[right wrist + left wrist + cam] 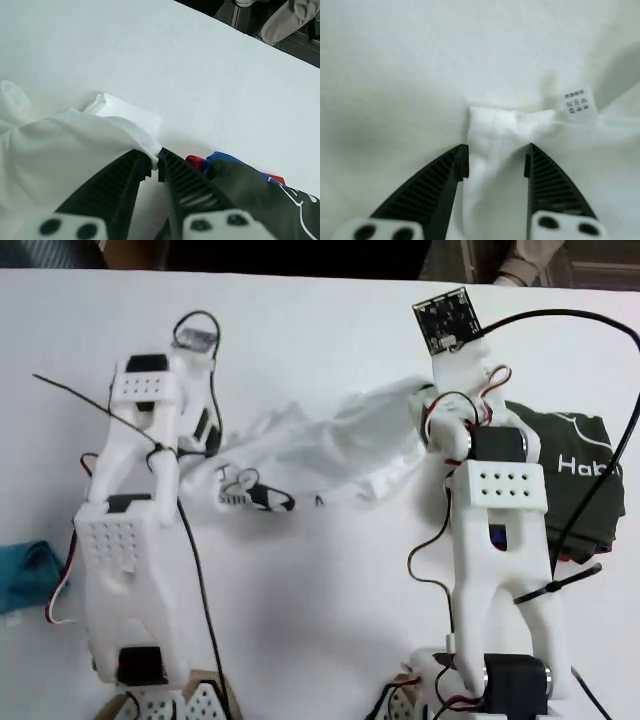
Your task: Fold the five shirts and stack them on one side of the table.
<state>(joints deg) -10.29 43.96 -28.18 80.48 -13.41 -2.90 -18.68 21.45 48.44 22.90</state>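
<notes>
White table
Plain top, straight far edge; a dark strip of room lies beyond it.

White table: white shirt, dark shirt

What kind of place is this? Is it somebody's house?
Probably a robot lab or workshop, not a house: a left arm and a right arm with bare wires sit at a white table, holding a white shirt, a dark shirt beside it.

Teal cloth cut at edge, dark shirt half behind right arm — label (on white shirt) unreadable
</notes>
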